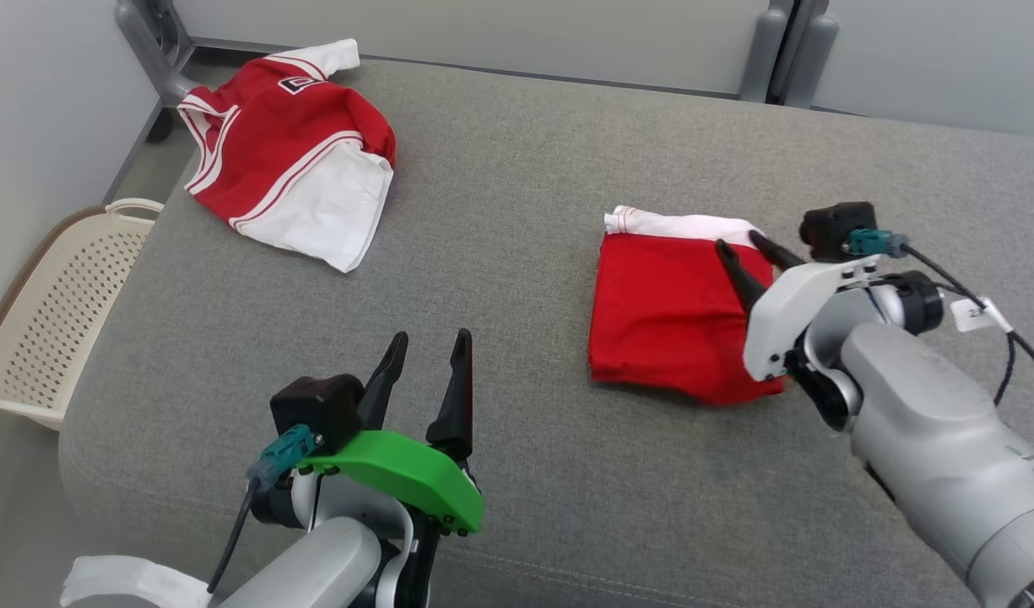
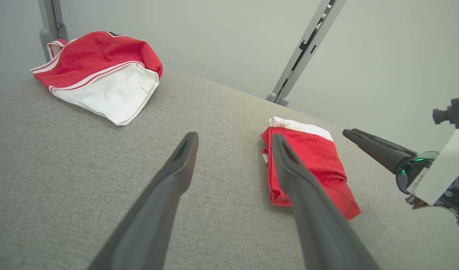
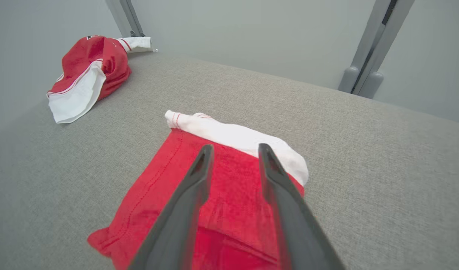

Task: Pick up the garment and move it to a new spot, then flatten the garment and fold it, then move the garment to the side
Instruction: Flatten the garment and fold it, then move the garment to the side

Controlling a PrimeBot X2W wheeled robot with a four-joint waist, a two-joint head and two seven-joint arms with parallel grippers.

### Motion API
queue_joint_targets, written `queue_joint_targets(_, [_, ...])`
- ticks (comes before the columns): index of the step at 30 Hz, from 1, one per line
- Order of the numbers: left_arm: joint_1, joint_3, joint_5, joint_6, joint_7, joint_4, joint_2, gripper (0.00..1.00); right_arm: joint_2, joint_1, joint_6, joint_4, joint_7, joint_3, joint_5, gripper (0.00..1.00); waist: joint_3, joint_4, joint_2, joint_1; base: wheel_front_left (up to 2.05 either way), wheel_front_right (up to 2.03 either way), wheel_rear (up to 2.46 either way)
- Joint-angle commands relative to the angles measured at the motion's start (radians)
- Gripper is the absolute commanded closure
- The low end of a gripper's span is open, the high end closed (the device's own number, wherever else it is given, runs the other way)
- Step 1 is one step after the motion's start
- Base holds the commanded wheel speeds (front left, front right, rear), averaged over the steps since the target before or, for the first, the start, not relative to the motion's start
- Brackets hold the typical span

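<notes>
1. Left gripper [image 1: 430, 338] [image 2: 233, 138]: nearest the robot, on the left. It has a green wrist cover and two dark fingers standing wide apart with nothing between them. It hangs over bare grey cloth, well clear of both garments.

2. Right gripper [image 1: 740, 242] [image 3: 235, 148]: on the right, with a white wrist cover. A black cable with a white tag [image 1: 977, 314] runs from the wrist. The fingers are parted by a narrow gap and grip nothing. Their tips stand over the right-hand part of the folded garment, near its white band. The left wrist view shows them raised off the surface [image 2: 349, 132].

3. Folded garment [image 1: 668, 321] [image 2: 319, 165] [image 3: 158, 187]: red, with a white band along its far edge. It is folded into a rough rectangle and lies flat on the right half of the padded table [image 1: 517, 211], directly beneath the right gripper.

4. Padded table: grey woven cover with rounded near corners.

5. Basket [image 1: 61, 295]: cream and perforated. It sits on the floor beside the table's left edge.

6. Second garment [image 1: 289, 143] [image 2: 98, 63] [image 3: 87, 71]: a red top with white stripes and a white panel, loosely folded. It lies at the far left corner of the table, well apart from the folded garment.

7. Grey frame posts [image 1: 770, 51]: upright behind the table's far edge, against a pale wall.
</notes>
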Motion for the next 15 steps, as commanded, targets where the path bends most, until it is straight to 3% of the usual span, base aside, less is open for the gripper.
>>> queue_joint_targets(1, [0.017, -0.002, 0.002, 0.005, 0.001, -0.006, 0.008, 0.0, -0.017, -0.002, 0.0, 0.007, -0.004, -0.013, 0.008, 0.0, -0.005, -0.004, 0.0, 0.0, 0.0, 0.0, 0.0])
queue_joint_targets(7, [0.022, -0.007, 0.007, 0.01, 0.005, -0.028, 0.016, 0.0, -0.078, 0.015, 0.0, 0.022, 0.054, -0.072, 0.066, 0.0, 0.006, 0.003, 0.0, 0.0, 0.0, 0.0, 0.0])
queue_joint_targets(15, [-0.001, -0.015, 0.016, 0.011, 0.011, -0.04, 0.01, 0.0, -0.113, 0.049, 0.0, -0.003, 0.182, -0.121, 0.223, 0.0, 0.047, 0.043, 0.0, 0.0, 0.0, 0.0, 0.0])
